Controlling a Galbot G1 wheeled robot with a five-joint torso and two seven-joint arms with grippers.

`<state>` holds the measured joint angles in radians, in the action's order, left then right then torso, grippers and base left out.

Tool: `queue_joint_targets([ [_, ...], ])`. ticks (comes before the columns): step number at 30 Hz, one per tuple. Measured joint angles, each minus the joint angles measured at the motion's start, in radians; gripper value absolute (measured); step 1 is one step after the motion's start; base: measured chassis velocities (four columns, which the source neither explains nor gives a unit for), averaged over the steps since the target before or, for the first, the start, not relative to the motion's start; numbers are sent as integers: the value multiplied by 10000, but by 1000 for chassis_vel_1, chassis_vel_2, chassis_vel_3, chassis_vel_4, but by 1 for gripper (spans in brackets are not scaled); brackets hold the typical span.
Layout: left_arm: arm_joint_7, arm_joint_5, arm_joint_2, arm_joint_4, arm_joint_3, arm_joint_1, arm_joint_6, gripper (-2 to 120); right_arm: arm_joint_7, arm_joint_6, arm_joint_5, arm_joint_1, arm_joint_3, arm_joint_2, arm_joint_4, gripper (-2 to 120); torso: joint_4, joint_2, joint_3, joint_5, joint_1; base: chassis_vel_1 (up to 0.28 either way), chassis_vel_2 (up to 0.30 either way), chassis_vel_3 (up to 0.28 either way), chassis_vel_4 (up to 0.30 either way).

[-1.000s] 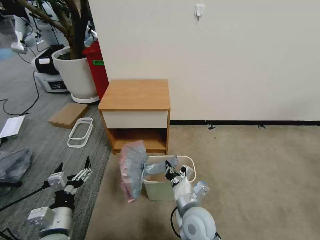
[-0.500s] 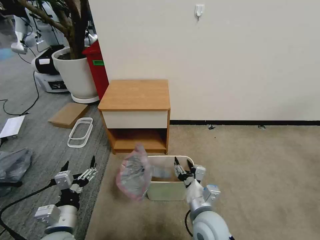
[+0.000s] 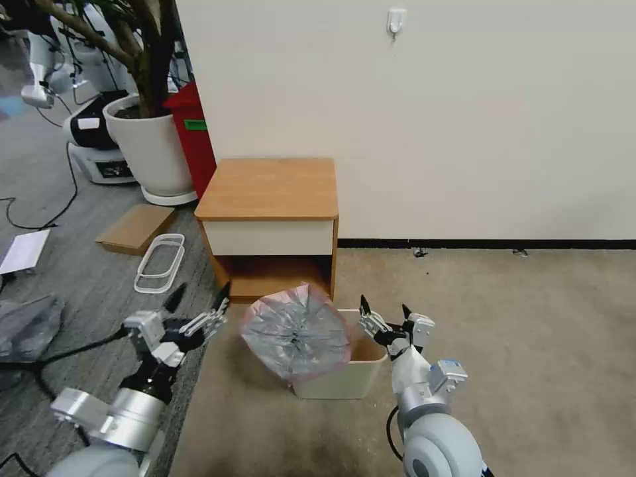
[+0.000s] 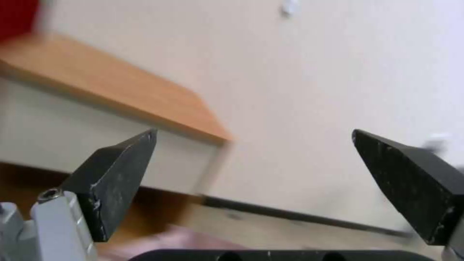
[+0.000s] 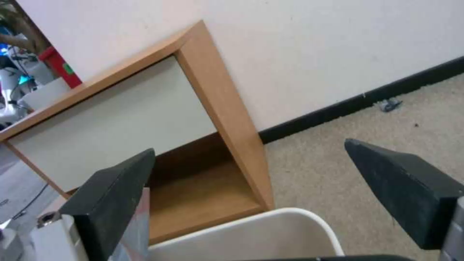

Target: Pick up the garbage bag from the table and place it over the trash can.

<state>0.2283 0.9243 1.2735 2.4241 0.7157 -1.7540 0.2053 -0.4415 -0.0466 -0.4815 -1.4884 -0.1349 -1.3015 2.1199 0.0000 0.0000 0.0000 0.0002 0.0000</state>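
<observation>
Garbage bag (image 3: 295,332): translucent grey film with a pinkish edge, bunched into a rounded fan over the left part of the trash can, covering its left rim; held by neither gripper. A strip of it shows beside the right gripper's finger in the right wrist view (image 5: 133,232).
Trash can (image 3: 361,377): cream-beige bin standing on the carpet, just in front of the table; its right rim and near wall are bare. Left part of the interior hidden from the head view by the bag; the part of the inner wall seen in the right wrist view (image 5: 270,239) has nothing against it.
Table (image 3: 268,189): wooden cabinet against the wall, beyond the bin. Worktop bare; lower shelf (image 3: 265,281) bare where visible.
Right gripper (image 3: 386,314): poised above the right rim of the trash can, jaws spread wide, nothing between them.
Left gripper (image 3: 199,303): left of the bag, above the edge of the grey floor, apart from bag and bin; jaws spread wide and empty.
Plant pot (image 3: 149,149): large white pot to the far left, holding a tree trunk.
</observation>
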Motion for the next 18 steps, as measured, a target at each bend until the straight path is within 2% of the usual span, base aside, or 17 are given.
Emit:
queue_joint_targets([
  [1,-237,414,-88,92,-263,119,438,100,-3,4,23,-53,-14,-23,40,100,0,0,0,0,0,0,0,0,0],
  [2,-237,414,-88,92,-263,119,438,100,-3,4,23,-53,-14,-23,40,100,0,0,0,0,0,0,0,0,0],
  [3,-640,599,-143,102,-543,247,796,100,-4,7,46,-107,-35,-37,78,100,0,0,0,0,0,0,0,0,0],
  [4,-640,599,-143,102,-543,247,796,100,-4,7,46,-107,-35,-37,78,100,0,0,0,0,0,0,0,0,0],
  [5,-1738,628,-193,-37,-1187,535,1427,100,-6,11,76,-225,-113,-56,156,100,0,0,0,-1,-1,0,0,0,0],
  [6,-1738,628,-193,-37,-1187,535,1427,100,-6,11,76,-225,-113,-56,156,100,0,0,0,-1,-1,0,0,0,0],
  [9,-3593,635,-179,-489,-1939,961,2133,100,-8,44,143,-377,-254,-88,185,100,0,0,0,-3,0,0,0,0,0],
  [10,-3593,635,-179,-489,-1939,961,2133,100,-8,44,143,-377,-254,-88,185,100,0,0,0,-3,0,0,0,0,0],
  [11,-4280,640,-157,-766,-2213,1150,2437,100,-9,94,216,-486,-312,-116,186,100,-1,0,0,-2,0,0,0,0,0],
  [12,-4587,591,-147,-969,-2353,1280,2613,100,-9,132,291,-576,-338,-154,186,100,-1,0,0,-2,-1,0,0,0,0],
  [18,-5108,189,-204,-1542,-2751,1691,2834,100,-10,213,469,-754,-370,-330,99,100,0,0,0,-2,0,0,0,0,0],
])
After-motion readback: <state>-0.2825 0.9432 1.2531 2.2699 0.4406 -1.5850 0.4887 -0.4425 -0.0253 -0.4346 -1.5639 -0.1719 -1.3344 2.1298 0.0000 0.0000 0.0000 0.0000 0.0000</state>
